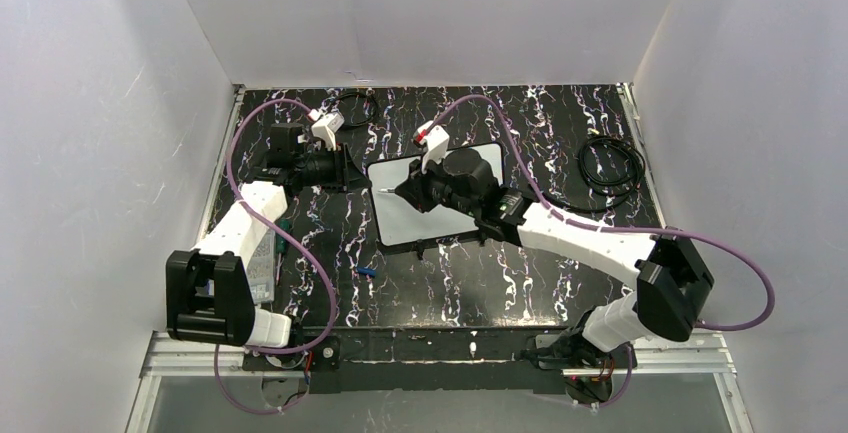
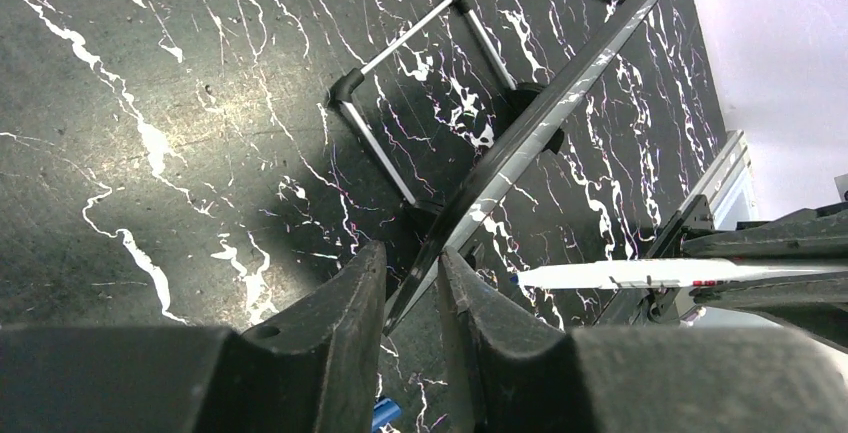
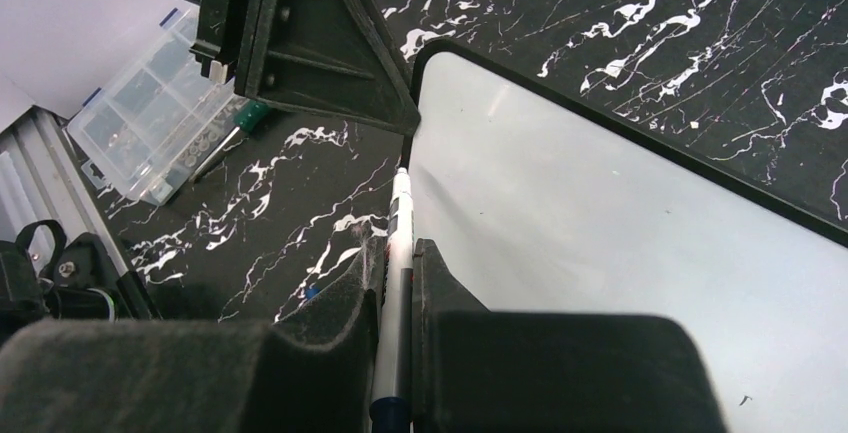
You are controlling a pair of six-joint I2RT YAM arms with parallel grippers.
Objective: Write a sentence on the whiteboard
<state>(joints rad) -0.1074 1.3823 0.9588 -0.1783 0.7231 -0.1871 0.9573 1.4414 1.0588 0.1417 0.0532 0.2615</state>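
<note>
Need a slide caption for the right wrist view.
Right gripper holds a marker, tip at the edge of the whiteboard; left gripper at its corner.

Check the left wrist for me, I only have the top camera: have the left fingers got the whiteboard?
Observer: The left gripper has its fingers either side of the whiteboard edge. I can't tell if they're clamped.
Operator: And the marker?
Observer: In the right wrist view, the right gripper is shut on the marker, with its tip at the board's frame near a corner.
Operator: Anything written?
Observer: Just a small dark squiggle on the white surface in that view.
</note>
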